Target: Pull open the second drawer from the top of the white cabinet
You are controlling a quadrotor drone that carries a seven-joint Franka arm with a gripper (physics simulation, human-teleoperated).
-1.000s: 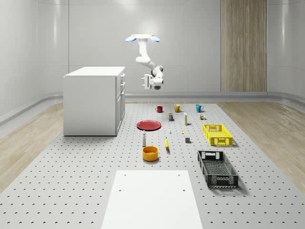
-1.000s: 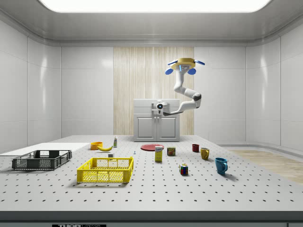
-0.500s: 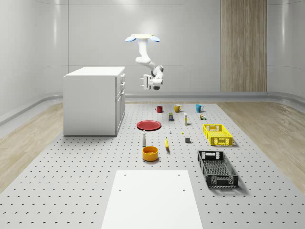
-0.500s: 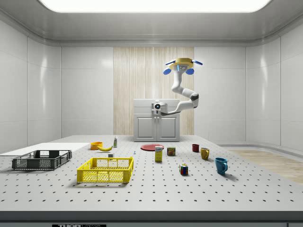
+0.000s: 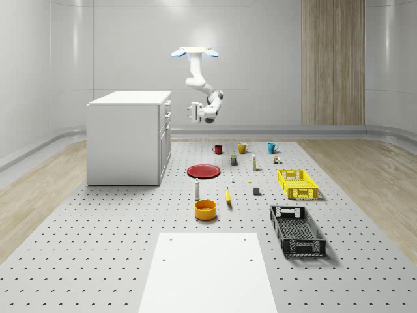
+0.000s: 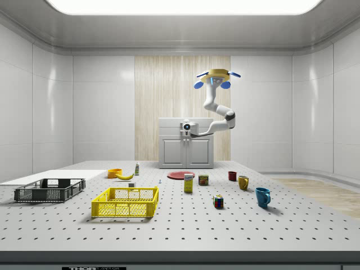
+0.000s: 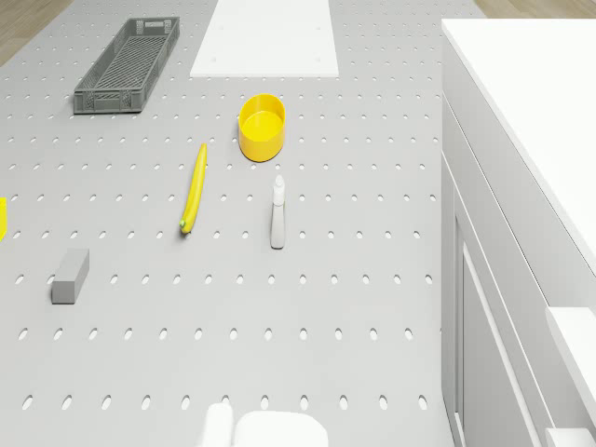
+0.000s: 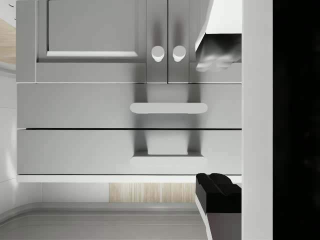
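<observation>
Second drawer (image 8: 75, 105): seen shut in the wrist view, its front flush with the top drawer (image 8: 75, 152) and with the two knobbed doors (image 8: 92, 35) on its other side; its bar handle (image 8: 168, 107) is untouched.

White cabinet (image 5: 127, 140): set on the perforated desk (image 5: 98, 248) at the whole-scene view's left, its drawer front turned toward the whole-scene view's right.

End effector (image 5: 193, 112): held in the air in front of the cabinet's upper drawers, near the front but apart from it, and pointed at it. The fingers (image 8: 217, 192) are spread wide, with nothing held between them.

Arm (image 5: 199, 81): hung below the drone and bent down toward the cabinet.

Drone (image 5: 195, 52): seen hovering well above the desk, beside the cabinet's front and higher than its top.

Nearest the cabinet: a red plate (image 5: 204, 171), a white bottle (image 7: 277, 212), a banana (image 7: 194, 186) and a yellow bowl (image 7: 262, 126) are laid out on the desk.

Farther out: a grey block (image 7: 70, 276), a yellow crate (image 5: 297, 183), a black crate (image 5: 297, 229) and a white panel (image 5: 207, 270); a red mug (image 5: 217, 149), yellow mug (image 5: 242, 147) and blue mug (image 5: 272, 147) are ranged in a row at the far edge.
</observation>
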